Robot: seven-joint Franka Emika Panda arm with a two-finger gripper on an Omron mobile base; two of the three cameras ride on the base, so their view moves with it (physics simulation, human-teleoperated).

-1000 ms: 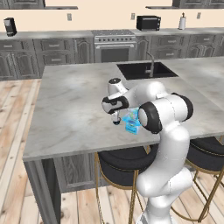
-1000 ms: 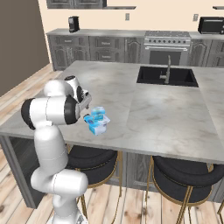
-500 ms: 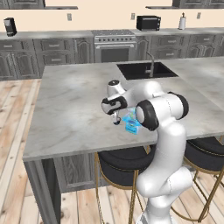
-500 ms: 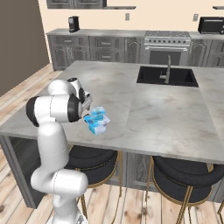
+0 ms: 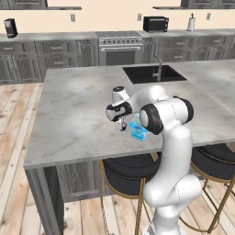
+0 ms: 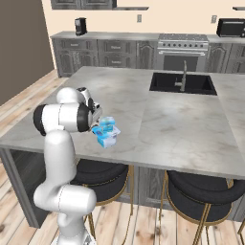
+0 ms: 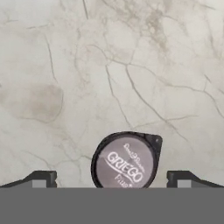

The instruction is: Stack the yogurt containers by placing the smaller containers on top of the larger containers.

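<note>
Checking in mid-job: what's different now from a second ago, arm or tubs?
The gripper has eased slightly toward the counter's near left, jaws open and holding nothing, with the small dark cup between its fingertips. The blue tubs on the counter haven't moved.

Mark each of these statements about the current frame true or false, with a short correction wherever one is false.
1. The small dark round yogurt cup with a grey lid reading "GRIEGO" lies between the open fingers. True.
2. The fingers are clamped shut on the cup. False: they stand wide apart, clear of it on both sides.
3. The blue yogurt tubs sit on the grey marble island counter near its front edge. True.
4. The dark cup is already stacked on a blue tub. False: in the hand view it rests on bare marble.
5. The black sink is set into the wall counter beside the stove. False: it is in the island.
</note>
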